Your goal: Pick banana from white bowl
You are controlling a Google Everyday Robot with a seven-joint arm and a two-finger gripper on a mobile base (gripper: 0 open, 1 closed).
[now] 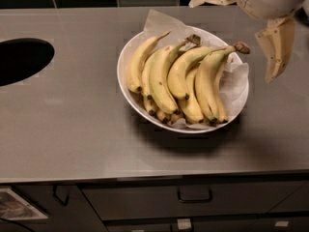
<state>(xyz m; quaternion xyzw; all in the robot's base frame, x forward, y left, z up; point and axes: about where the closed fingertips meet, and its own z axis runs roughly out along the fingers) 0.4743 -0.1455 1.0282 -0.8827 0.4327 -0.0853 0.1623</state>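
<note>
A white bowl sits on a grey metal surface, a little right of the middle, lined with crumpled white paper that sticks out past the rim at the back and on the right. A bunch of yellow bananas lies in it side by side, stems pointing to the back right and dark tips to the front. The banana of the task is the long, strongly curved one on the right side of the bunch, its thick dark-brown stem end reaching up over the bowl's far right rim. It lies against its neighbours and nothing grips it. The gripper hangs at the upper right, above and beside the bowl's back right edge. Its pale fingers are released and spread wide, one pointing left along the top edge, the other pointing down to the right of the bowl, and they hold nothing. A dark oval opening is cut in the surface at far left, and a drawer with a dark handle runs below the front edge.
</note>
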